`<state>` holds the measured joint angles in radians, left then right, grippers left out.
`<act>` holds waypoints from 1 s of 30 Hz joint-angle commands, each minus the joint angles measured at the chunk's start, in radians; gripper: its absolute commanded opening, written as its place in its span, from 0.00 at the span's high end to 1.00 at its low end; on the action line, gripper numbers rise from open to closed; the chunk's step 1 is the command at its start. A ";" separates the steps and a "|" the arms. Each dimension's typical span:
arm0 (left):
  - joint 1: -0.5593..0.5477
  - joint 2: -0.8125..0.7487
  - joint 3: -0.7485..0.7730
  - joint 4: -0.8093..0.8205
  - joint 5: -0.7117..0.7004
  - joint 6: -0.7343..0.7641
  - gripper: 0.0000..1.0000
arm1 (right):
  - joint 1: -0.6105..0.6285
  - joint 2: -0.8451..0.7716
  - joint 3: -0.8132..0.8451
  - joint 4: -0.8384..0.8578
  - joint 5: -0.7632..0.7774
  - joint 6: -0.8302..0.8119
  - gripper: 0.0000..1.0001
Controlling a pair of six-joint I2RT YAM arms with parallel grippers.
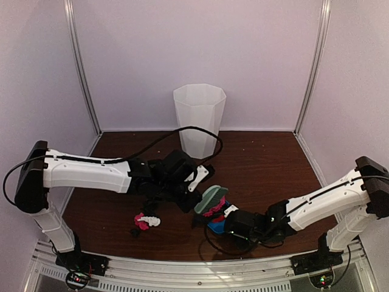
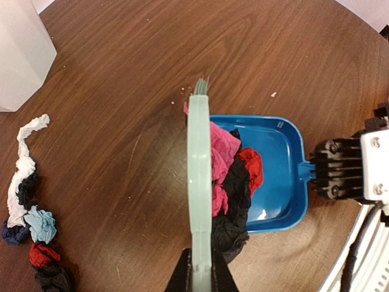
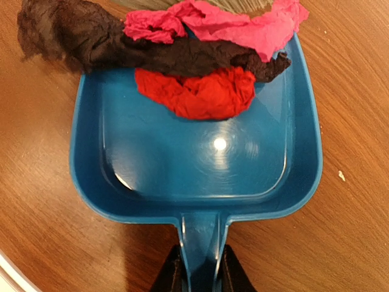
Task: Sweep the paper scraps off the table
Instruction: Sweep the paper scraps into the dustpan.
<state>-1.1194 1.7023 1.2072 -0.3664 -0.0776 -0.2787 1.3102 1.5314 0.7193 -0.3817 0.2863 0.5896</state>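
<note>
Found left gripper (image 2: pixel 200 275) pinched tight on the handle of the brush (image 2: pixel 199 176), jaws pressed in on both sides. Found right gripper (image 3: pixel 202 271) likewise pinching the stub handle of the pan (image 3: pixel 200 176), jaws nearly together. Noted brush standing on edge across the pan mouth, bristles against a pink, black and red bunch of scraps (image 3: pixel 200 91): red wad and part of the black inside the pan, a black tail trailing over the lip onto the table (image 2: pixel 121 73). Noted pan flat near the front edge, right of centre. Recorded a second line of scraps (image 2: pixel 24 182), white, black, pale blue, navy and red, loose near the front edge, left of the pan and well apart from it. Noted white bin (image 1: pixel 199 118) upright near the back edge. Judged step in hand: brushing the first bunch fully into the pan; task partly done. Judged next move to call for a short stroke towards the pan's back wall, pan held down, then a fetch of the loose line.
</note>
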 commanded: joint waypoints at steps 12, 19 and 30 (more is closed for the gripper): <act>-0.045 -0.086 -0.027 0.063 0.073 -0.005 1.00 | -0.006 -0.079 -0.122 0.141 0.062 0.013 1.00; -0.044 -0.148 -0.026 0.024 -0.023 -0.037 1.00 | -0.006 -0.118 -0.160 0.191 0.072 0.017 1.00; -0.045 -0.269 -0.080 0.002 -0.199 -0.121 1.00 | -0.005 -0.138 -0.163 0.205 0.082 0.016 1.00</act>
<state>-1.1599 1.5005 1.1637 -0.3744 -0.1867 -0.3481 1.3102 1.4147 0.5598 -0.1905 0.3367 0.6010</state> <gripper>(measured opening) 0.073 0.173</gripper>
